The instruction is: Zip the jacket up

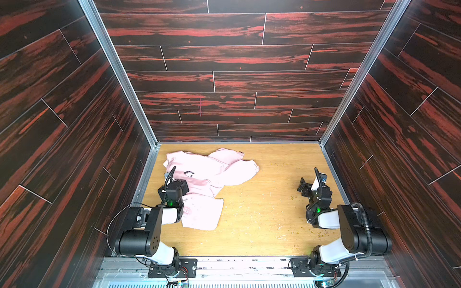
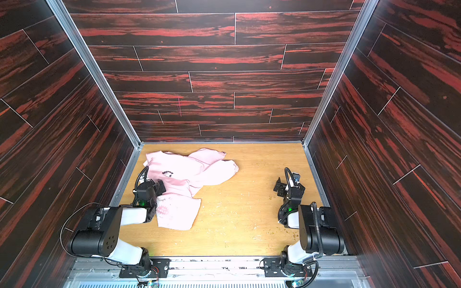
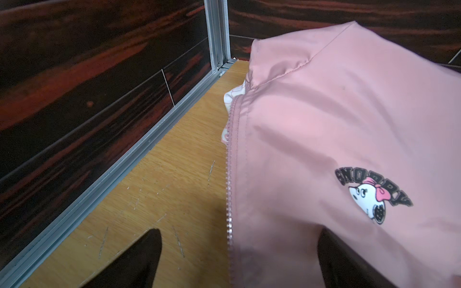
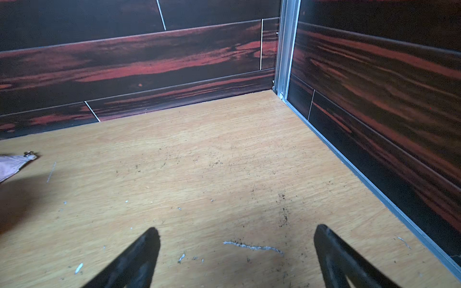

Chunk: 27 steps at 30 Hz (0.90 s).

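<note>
Left pincer (image 3: 239,233) hangs spread, holding nothing, its fingers straddling the zip teeth (image 3: 229,194) along the jacket (image 1: 207,172) front edge. Right pincer (image 4: 237,229), also spread and empty, hovers over bare table (image 4: 224,149), well apart from the cloth. Farther off to its side, a pink corner carries a small metal puller (image 4: 30,155). Thin, light and soft, the jacket will likely bunch and slide; best pinched on the stitched zip tape, then the puller.
</note>
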Each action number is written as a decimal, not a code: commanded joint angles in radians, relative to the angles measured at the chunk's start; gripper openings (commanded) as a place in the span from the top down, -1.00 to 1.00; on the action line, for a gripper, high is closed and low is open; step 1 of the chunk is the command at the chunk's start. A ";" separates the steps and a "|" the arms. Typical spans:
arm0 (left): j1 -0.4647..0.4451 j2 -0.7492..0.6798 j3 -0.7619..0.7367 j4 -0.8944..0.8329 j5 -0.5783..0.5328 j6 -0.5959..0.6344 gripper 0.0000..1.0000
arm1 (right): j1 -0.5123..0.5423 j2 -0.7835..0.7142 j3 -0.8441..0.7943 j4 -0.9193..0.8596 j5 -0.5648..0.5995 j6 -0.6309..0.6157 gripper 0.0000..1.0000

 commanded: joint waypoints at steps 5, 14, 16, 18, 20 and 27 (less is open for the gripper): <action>0.006 0.004 0.021 0.028 -0.013 0.018 -0.99 | 0.004 0.022 0.020 0.037 0.011 -0.008 -0.98; 0.006 0.005 0.020 0.027 -0.013 0.017 -0.99 | 0.004 0.022 0.020 0.038 0.010 -0.008 -0.98; 0.007 0.005 0.021 0.027 -0.014 0.017 -0.99 | 0.005 0.024 0.020 0.037 0.011 -0.007 -0.98; 0.006 0.005 0.021 0.026 -0.014 0.017 -0.99 | 0.005 0.024 0.020 0.037 0.011 -0.007 -0.97; 0.006 0.005 0.021 0.027 -0.014 0.018 -0.99 | 0.004 0.024 0.020 0.037 0.011 -0.007 -0.97; 0.006 0.002 0.017 0.034 -0.014 0.016 -0.99 | 0.005 0.021 0.017 0.043 0.010 -0.008 -0.97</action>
